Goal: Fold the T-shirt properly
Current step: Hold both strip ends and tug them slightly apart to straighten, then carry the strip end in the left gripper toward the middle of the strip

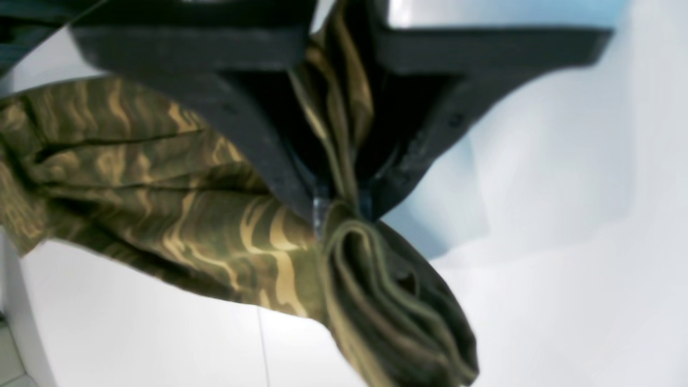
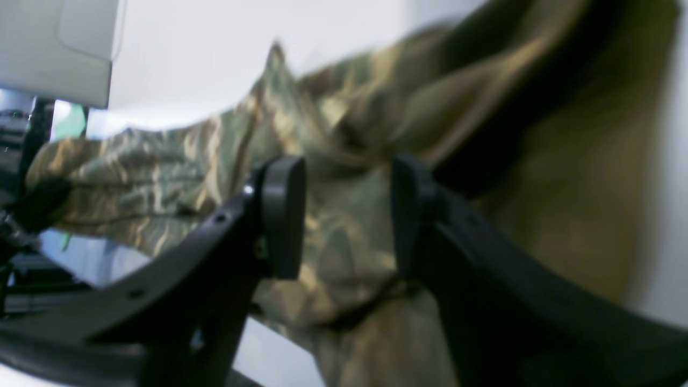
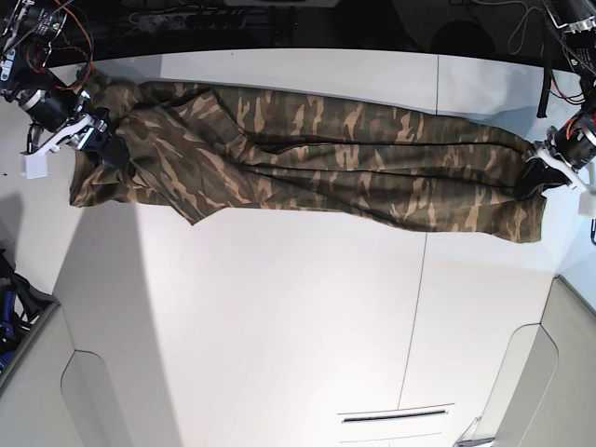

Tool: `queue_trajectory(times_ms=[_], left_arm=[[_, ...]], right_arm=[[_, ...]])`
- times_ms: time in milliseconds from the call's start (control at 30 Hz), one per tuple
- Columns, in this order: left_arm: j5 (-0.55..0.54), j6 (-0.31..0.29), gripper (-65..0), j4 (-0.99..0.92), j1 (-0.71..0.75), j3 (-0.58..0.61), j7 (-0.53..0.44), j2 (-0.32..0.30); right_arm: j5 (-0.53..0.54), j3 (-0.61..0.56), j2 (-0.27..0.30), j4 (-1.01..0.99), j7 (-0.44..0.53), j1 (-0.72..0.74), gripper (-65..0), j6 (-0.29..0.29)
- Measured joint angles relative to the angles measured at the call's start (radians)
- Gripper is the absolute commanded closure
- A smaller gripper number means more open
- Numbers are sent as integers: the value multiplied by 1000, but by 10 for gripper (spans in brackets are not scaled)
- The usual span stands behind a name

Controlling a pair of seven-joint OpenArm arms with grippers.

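Your woodland-camouflage cloth T-shirt (image 3: 307,172) lies stretched across the white worktop (image 3: 279,307). Left gripper (image 1: 344,207) jaws clamped on bunched fabric; right gripper (image 2: 346,215) jaws apart, cloth between. That loose end could sag and crumple

Camouflage T-shirt (image 3: 307,172) (brown, olive, tan streaks) on white table (image 3: 279,317); black claws.
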Motion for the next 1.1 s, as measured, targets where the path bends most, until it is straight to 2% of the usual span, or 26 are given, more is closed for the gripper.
queue_trajectory(times_ms=[267,400,567,700,900,1100], left_arm=[[19,2,0,206,14,40,18,-3],[31,3,0,317,23,172,18,-2],[119,0,0,402,21,400,-5,21],[211,0,0,442,18,532,-54,18],[253,0,0,447,0,666,-64,27],[357,7,0,447,-21,743,-78,112]], right_arm=[[0,42,0,56,5,0,-261,0],[0,42,0,56,20,0,-261,0],[-3,43,0,56,20,0,-261,0],[-12,43,0,56,23,0,-261,0],[-45,43,0,56,50,0,-261,0],[-49,43,0,56,53,0,-261,0]])
